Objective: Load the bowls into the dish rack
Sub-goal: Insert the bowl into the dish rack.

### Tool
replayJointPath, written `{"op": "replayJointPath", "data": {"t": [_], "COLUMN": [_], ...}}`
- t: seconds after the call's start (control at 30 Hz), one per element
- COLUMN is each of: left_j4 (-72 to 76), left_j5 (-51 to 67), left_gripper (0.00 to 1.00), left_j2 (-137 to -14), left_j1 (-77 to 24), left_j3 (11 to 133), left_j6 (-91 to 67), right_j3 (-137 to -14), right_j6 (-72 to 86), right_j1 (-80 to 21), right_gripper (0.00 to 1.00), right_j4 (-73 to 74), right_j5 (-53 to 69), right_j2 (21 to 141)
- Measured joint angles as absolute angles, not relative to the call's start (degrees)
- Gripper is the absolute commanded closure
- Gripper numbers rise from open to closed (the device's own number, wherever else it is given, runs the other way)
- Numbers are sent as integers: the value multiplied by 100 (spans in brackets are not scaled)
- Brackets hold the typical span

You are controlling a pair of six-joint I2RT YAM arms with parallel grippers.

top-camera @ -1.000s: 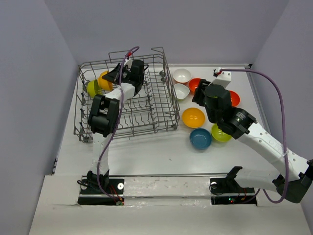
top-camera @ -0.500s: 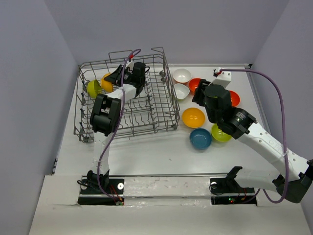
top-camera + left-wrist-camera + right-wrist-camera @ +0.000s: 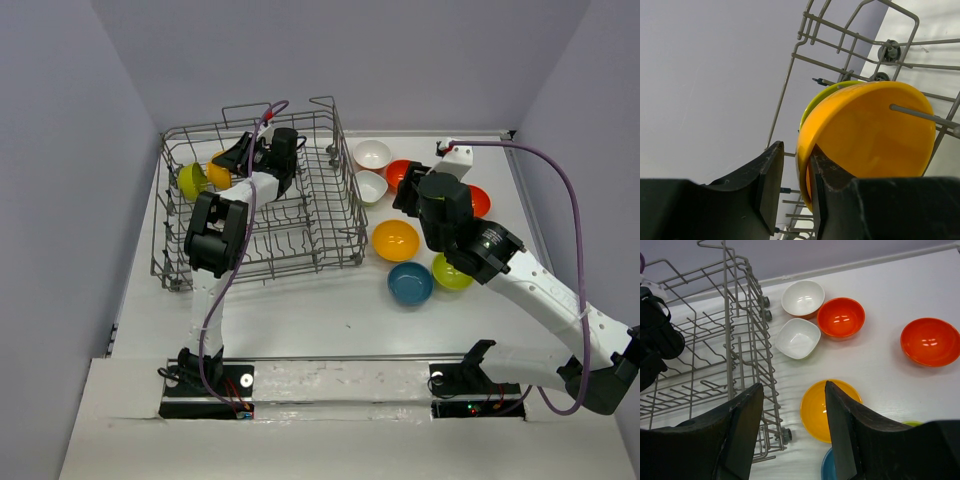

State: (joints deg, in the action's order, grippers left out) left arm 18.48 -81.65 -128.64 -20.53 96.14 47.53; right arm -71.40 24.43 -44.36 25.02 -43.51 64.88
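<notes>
The grey wire dish rack (image 3: pixel 300 250) stands at the left of the table. An orange-yellow bowl (image 3: pixel 875 130) stands on edge in its far left corner, against a lime green bowl (image 3: pixel 825 92). My left gripper (image 3: pixel 796 150) is open astride the orange-yellow bowl's rim. One finger lies inside the bowl and the other stands off the rim with a gap. My right gripper (image 3: pixel 792 390) hangs open and empty above the table. Another orange-yellow bowl (image 3: pixel 815 410) lies below it, beside the rack's right wall.
Right of the rack lie two white bowls (image 3: pixel 803 297) (image 3: pixel 798 337), two red-orange bowls (image 3: pixel 841 316) (image 3: pixel 930 341), a teal bowl (image 3: pixel 410 283) and a lime green bowl (image 3: pixel 452 272). Rack tines (image 3: pixel 705 365) stand close to my left gripper's right finger.
My left jaws have opened off the orange-yellow bowl's rim, and the bowl has settled a little lower in the rack. The right arm has not moved.
</notes>
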Motion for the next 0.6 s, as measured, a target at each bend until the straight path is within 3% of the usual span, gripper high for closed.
{"op": "replayJointPath", "data": {"t": [0.6], "left_j4": [1848], "left_j5": [-8165], "left_gripper": [49], "left_j2": [-12866], "left_j1": [-2053], "left_j3": [9614], "left_j6": [4753], "right_j3": [-7140], "right_j6": [2443], "right_j1": [-4436], "right_gripper": [42], "right_j4": [2499], "right_j5": [-4351], "right_j2": [6488]}}
